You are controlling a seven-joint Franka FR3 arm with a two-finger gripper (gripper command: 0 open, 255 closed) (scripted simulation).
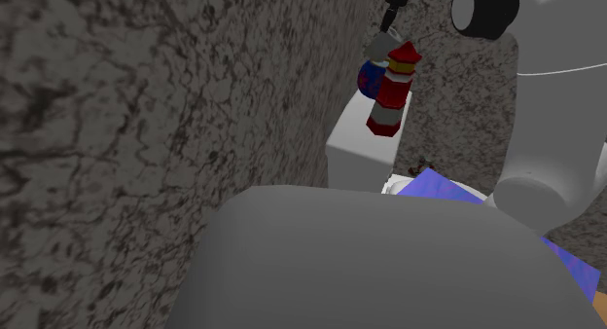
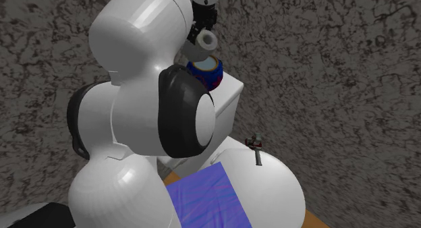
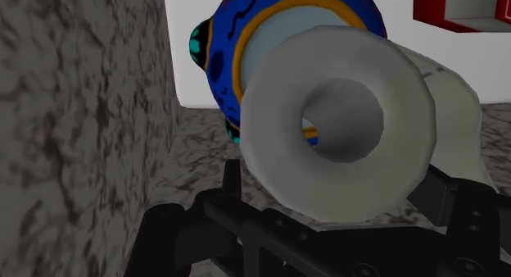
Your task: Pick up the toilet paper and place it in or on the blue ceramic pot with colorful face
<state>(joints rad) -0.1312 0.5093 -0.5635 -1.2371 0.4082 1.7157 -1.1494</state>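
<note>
White and soft-looking, the toilet paper roll (image 3: 336,124) sits crosswise in my gripper (image 3: 336,210). In the wrist view its hollow core faces the camera. The two black fingers (image 3: 446,197) press against the roll from either side, so the jaws are pinching it and holding it in the air.

Just behind the roll in the wrist view is the pot (image 3: 219,46). It is deep blue with dark squiggles, turquoise patches and an orange band around a pale inside.

In the second exterior view the gripper (image 2: 202,21) points down from the top edge. The roll (image 2: 206,39) hangs just above the open mouth of the pot (image 2: 206,71), with a thin gap between them. The pot stands on a white box (image 2: 229,102) set against a mottled grey stone wall (image 2: 337,65).

My white arm (image 2: 142,105), with its dark joint ring, fills the second exterior view's left. Lower down, a blue-violet cloth (image 2: 209,200) lies beside a smooth white dome (image 2: 270,189). A small dark tool (image 2: 257,151) rests on top of the dome.

From the shoulder view, the pot (image 1: 369,79) shows partly behind a red and white striped object (image 1: 391,89) with a yellow band. This object stands on the white box (image 1: 360,147), just beside the pot. The gripper (image 1: 392,16) is above both of them, close to the wall (image 1: 146,132).
</note>
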